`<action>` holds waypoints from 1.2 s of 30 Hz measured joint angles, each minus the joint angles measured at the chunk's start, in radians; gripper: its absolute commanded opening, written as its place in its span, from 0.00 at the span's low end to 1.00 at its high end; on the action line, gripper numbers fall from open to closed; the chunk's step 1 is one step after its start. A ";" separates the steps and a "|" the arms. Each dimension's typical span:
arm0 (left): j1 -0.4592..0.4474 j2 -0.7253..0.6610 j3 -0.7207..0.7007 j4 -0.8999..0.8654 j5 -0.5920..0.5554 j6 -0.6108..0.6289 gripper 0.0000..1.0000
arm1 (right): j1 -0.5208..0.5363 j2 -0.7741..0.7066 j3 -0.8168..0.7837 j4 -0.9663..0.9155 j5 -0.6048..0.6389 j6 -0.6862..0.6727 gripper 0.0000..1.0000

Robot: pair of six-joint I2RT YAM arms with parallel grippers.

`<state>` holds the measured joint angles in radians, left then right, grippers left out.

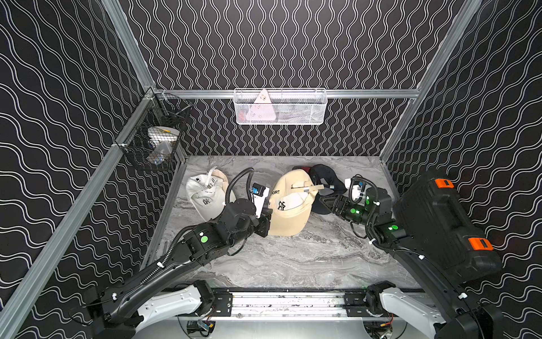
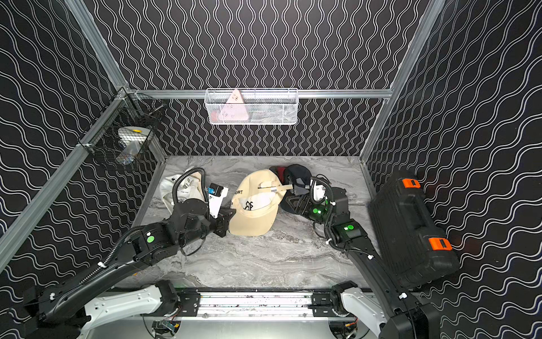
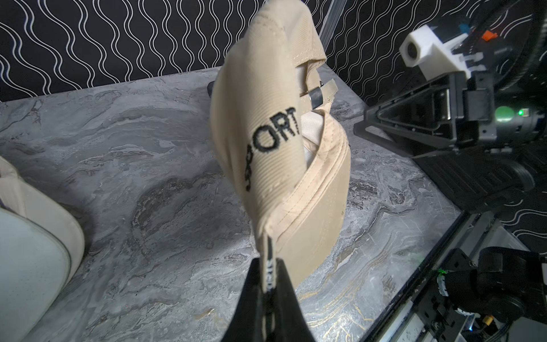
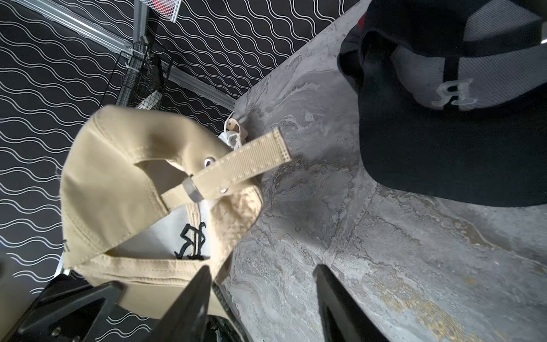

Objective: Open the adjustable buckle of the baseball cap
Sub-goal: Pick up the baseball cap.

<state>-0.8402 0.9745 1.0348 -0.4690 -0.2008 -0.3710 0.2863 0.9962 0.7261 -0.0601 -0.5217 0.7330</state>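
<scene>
Beige cap (image 1: 289,217), rim clamped by left gripper (image 3: 268,278), right gripper (image 4: 262,268) open alongside, black cap (image 1: 327,179) behind, white cap (image 1: 205,193) left, case (image 1: 434,217) at right edge, near table (image 1: 293,261) free.

The beige cap (image 3: 266,103) reads "SPORT" in black embroidered letters.

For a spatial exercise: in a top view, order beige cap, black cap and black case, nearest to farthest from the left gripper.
1. beige cap: clamped in the left gripper.
2. black cap: beyond it, rightward.
3. black case: far right edge.
</scene>
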 measured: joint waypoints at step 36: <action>-0.003 -0.002 -0.008 0.027 0.126 -0.053 0.00 | -0.026 0.375 -0.030 0.737 -0.268 0.282 0.23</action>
<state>-0.8436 0.9722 1.0267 -0.4416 -0.0746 -0.4240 0.2607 1.3712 0.6964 0.6773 -0.7898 1.0149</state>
